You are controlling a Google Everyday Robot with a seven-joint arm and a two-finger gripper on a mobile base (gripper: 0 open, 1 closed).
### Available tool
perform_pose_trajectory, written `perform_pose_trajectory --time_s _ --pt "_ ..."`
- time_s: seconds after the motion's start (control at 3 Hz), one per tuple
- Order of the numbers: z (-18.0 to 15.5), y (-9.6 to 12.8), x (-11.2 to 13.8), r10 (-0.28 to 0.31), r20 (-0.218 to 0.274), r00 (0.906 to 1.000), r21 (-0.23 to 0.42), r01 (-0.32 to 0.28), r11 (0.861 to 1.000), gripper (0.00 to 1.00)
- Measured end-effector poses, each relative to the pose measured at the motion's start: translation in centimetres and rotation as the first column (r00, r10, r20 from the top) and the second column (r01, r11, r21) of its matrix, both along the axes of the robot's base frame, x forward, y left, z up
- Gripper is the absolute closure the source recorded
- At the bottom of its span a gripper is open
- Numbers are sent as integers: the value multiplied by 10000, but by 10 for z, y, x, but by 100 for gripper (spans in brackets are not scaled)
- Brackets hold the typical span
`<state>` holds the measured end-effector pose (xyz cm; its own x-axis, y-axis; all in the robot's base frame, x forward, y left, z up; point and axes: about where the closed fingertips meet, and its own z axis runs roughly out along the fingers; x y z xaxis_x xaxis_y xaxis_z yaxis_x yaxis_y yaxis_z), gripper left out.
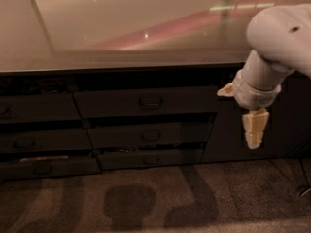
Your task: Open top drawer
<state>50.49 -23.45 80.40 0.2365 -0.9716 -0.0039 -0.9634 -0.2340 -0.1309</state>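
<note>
The top drawer (146, 102) is the wide dark front just under the countertop, with a small black loop handle (150, 101) at its centre. Its front sits level with the fronts around it. My gripper (254, 126) hangs pointing down at the right, in front of the dark cabinet door (224, 135). It is to the right of the top drawer and a little lower than the handle, touching nothing. The pale arm (277, 38) reaches in from the upper right.
Two narrower drawer fronts (151, 135) (151, 159) lie below the top drawer, and a second column of drawers (29, 142) stands at the left. A glossy countertop (121, 28) overhangs them. Carpet floor (146, 198) lies in front, with the arm's shadow on it.
</note>
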Motion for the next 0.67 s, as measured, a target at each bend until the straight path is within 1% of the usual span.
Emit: perform_pose_trajectory --time_s 0.33,0.67 --pt "-40 -14 21 -138 -673 9976 38 141 9999 0" --pt "-42 -13 22 -118 -739 9972 36 121 9999 0"
